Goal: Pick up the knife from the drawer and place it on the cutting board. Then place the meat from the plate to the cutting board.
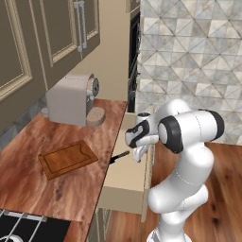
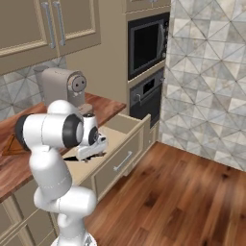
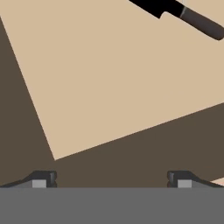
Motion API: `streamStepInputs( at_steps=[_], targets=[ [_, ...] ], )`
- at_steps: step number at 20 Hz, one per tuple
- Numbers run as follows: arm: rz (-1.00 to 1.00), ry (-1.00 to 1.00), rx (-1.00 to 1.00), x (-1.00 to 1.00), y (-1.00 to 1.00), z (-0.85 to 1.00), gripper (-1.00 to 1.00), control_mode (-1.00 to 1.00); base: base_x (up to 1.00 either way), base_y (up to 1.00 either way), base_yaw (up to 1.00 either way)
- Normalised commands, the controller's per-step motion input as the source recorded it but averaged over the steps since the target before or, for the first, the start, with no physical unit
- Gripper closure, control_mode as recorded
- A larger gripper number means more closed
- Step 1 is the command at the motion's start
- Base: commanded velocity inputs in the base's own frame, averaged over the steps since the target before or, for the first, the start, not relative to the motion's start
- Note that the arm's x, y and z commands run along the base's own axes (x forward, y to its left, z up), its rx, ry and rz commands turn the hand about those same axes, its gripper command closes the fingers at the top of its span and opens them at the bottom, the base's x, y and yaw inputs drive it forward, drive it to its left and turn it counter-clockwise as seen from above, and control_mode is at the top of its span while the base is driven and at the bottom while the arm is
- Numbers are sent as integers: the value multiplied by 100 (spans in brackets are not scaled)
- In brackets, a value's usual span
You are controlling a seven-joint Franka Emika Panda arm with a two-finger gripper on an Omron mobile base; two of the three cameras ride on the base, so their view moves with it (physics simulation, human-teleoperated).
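Fingers [image 3: 43, 178] spread wide, empty, above drawer [image 3: 131, 78], knife [image 3: 183, 15] apart

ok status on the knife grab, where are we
Gripper open, empty, over the open drawer. Knife flat on the drawer floor, untouched, off to one side of the jaws. Cutting board bare on the counter. Nothing blocking.
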Motion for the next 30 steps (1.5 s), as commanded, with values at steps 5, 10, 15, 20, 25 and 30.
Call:
streamStepInputs(
  at_steps=[5,10,15,20,25,30],
  targets=[
    [0,0,0,1,0,-28,-100,-100,0,0,0],
    [0,0,0,0,0,-29,-100,-100,0,0,0],
    [0,0,0,0,0,-27,-100,-100,0,0,0],
    [0,0,0,-5,-2,-19,-100,-100,0,0,0],
    [0,0,0,-19,-12,-13,-100,-100,0,0,0],
    [0,1,0,-25,-20,-18,-100,-100,0,0,0]
  ],
)
